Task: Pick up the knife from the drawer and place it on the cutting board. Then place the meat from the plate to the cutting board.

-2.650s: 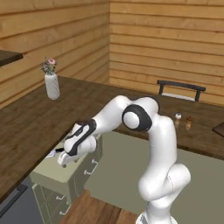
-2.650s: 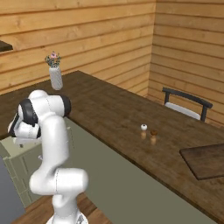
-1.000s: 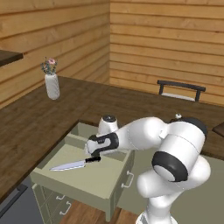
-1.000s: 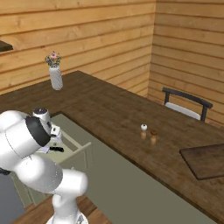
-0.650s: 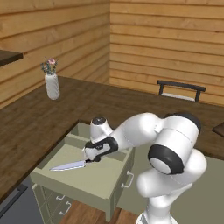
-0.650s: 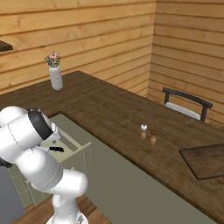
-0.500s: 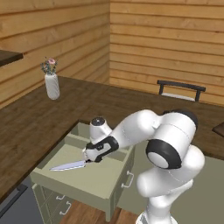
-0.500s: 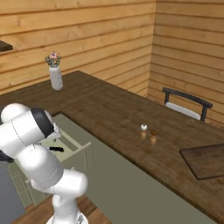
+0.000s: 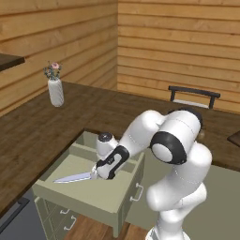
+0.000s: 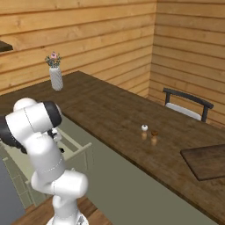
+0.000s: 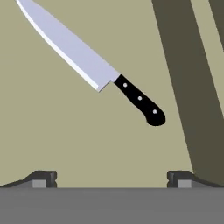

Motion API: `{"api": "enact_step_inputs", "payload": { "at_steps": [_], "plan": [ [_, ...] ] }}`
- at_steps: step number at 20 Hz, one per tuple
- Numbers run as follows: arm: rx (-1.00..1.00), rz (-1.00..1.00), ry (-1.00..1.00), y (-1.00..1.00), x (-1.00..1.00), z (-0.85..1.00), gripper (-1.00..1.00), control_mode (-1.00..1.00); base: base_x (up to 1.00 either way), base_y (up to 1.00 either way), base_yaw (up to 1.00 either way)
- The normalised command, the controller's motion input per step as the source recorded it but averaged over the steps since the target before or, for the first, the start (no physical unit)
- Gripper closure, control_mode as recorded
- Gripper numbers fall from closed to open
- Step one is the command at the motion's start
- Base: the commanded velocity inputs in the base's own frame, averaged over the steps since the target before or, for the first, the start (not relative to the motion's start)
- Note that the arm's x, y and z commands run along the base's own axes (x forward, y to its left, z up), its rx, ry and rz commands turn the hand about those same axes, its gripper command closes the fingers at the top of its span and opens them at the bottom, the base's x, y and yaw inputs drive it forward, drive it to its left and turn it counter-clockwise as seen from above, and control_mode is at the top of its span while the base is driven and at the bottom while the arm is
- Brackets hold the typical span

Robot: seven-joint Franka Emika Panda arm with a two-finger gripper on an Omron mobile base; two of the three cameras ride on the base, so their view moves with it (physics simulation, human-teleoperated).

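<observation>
Knife [image 11: 100, 72]: lies flat on the drawer [image 9: 89, 197] floor just ahead of the claw [image 11: 111, 177], black handle nearest, seen from the hand. Cutting board [image 10: 206, 161]: far off on the surface. Arm bent low; claw released, empty.

A white vase [image 9: 56, 92] of flowers is set on the dark wooden counter [image 9: 28, 136], two small shakers [image 10: 149, 132] near a black chair [image 10: 188, 102].
</observation>
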Motion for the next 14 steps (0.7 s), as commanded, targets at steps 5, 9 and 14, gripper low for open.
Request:
{"api": "enact_step_inputs", "payload": {
  "at_steps": [5, 9, 14],
  "plan": [
    [-0.11, 0.09, 0.0, 0.27, 0.14, -0.15, -1.0, -1.0, 0.0, 0.0, 0.0],
    [-0.14, 0.06, 0.0, 0.49, 0.16, -0.2, -1.0, -1.0, 0.0, 0.0, 0.0],
    [-0.13, 0.06, 0.0, 0.3, 0.29, -0.16, -1.0, -1.0, 0.0, 0.0, 0.0]
  ]
}}
